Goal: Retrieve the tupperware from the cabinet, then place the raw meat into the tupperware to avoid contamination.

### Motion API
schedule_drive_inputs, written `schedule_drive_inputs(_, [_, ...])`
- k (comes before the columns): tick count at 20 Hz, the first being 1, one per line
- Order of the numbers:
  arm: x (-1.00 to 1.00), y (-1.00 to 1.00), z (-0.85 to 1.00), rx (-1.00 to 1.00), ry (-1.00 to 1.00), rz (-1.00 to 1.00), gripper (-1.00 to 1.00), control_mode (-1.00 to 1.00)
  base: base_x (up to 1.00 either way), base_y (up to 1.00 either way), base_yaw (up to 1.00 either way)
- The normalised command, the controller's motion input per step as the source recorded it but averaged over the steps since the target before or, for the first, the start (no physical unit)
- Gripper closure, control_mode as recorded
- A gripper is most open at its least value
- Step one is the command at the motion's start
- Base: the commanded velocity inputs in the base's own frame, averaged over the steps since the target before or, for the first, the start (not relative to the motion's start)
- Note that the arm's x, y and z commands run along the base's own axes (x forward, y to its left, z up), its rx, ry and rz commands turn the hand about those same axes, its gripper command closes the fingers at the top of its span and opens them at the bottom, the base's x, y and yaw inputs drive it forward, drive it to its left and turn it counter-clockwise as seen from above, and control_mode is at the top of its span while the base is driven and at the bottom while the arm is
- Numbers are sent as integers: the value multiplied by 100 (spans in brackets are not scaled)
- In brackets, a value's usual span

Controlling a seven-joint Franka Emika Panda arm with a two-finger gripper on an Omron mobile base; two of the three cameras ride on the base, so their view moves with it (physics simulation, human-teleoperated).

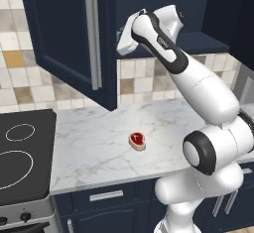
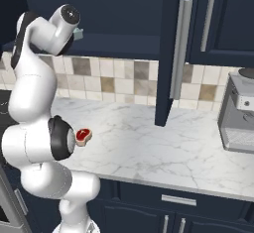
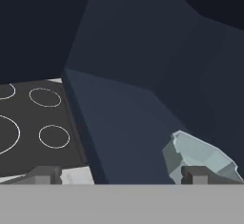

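Kitchen run, items listed left to right as they stand.

1. Stove (image 1: 22, 152): black cooktop with white ring marks, butting against the left end of the counter. Not part of the job.

2. Cabinet (image 1: 59, 33): dark navy wall unit, left door swung open with its long silver bar handle (image 1: 92, 43) facing the room. A second door (image 2: 171, 53) stands open edge-on in the right base view.

3. Counter (image 1: 89, 143): white marble, below the cabinet.

4. Raw meat (image 1: 137, 141): small red slice with a pale fatty rim, lying flat on the marble about midway between the front edge and the backsplash, well apart from everything else.

5. Gripper (image 3: 119, 176): raised to the cabinet's shelf level, jaws spread about as wide as they go, nothing between them. The right fingertip (image 3: 195, 175) sits just in front of the container.

6. Tupperware (image 3: 198, 158): pale grey-blue translucent bowl on the cabinet floor, low and to the right in the hand view, off-centre from the open jaws. Whether the fingertip touches it cannot be told.

7. Grey appliance (image 2: 240, 113): far right on the counter.

Risks noted: the container lies to one side of the jaws, so closing here would likely catch one wall or shove it deeper. The light plastic may slide or tip under a finger. The forearm is near the open door and could knock it.
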Motion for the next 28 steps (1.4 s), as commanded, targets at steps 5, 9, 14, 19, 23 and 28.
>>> schedule_drive_inputs(5, [33,12,-5,0,0,0,-100,-100,0,0,0])
schedule_drive_inputs(9, [34,1,-7,0,0,0,-100,-100,0,0,0])
schedule_drive_inputs(14, [34,0,-11,0,0,0,-100,-100,0,0,0])
schedule_drive_inputs(19, [32,0,-12,0,0,0,-100,-100,0,0,0])
schedule_drive_inputs(23, [31,2,-9,0,0,0,-100,-100,0,0,0])
schedule_drive_inputs(28, [32,5,-8,0,0,0,-100,-100,0,0,0])
